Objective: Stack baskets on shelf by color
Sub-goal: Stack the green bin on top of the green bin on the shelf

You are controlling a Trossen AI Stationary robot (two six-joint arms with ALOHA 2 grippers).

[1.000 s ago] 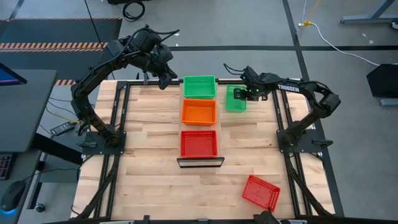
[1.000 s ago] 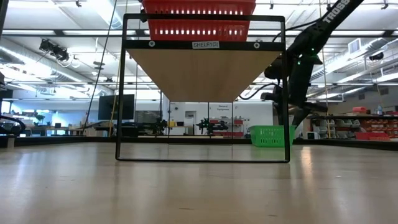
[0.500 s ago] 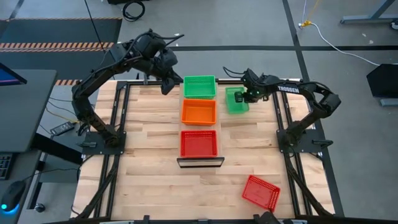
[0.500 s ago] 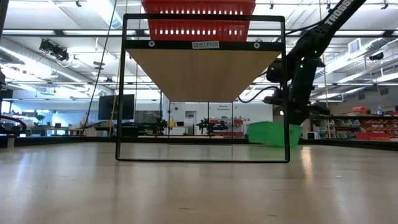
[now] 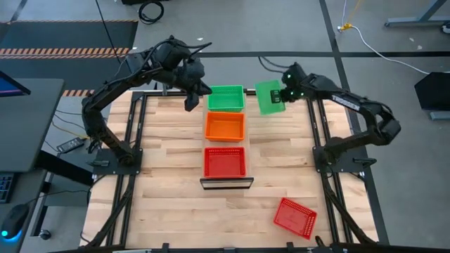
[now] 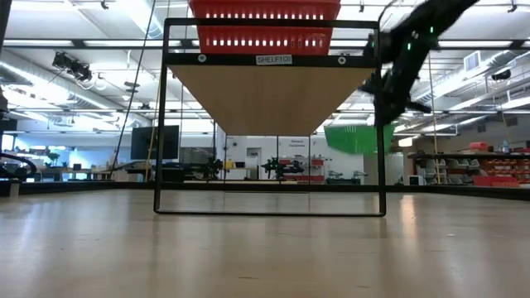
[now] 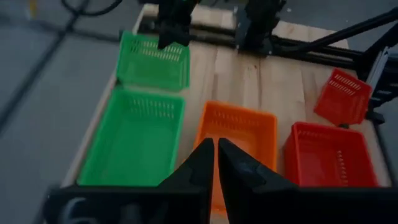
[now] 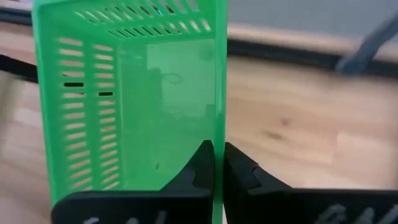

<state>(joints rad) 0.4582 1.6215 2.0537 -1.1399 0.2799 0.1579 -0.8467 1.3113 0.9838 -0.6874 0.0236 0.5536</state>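
Our right gripper (image 5: 283, 96) pinches one wall of a green basket (image 5: 268, 96) at upper centre; held so thinly, it may swing and slip

Only one text can be read: a small white label (image 6: 273, 60) with the word "SHELF" and some further characters that are too small to tell. It stands in the middle of the dark front edge of the shelf (image 6: 269, 91), seen in the low view. No other writing is legible in any other view.
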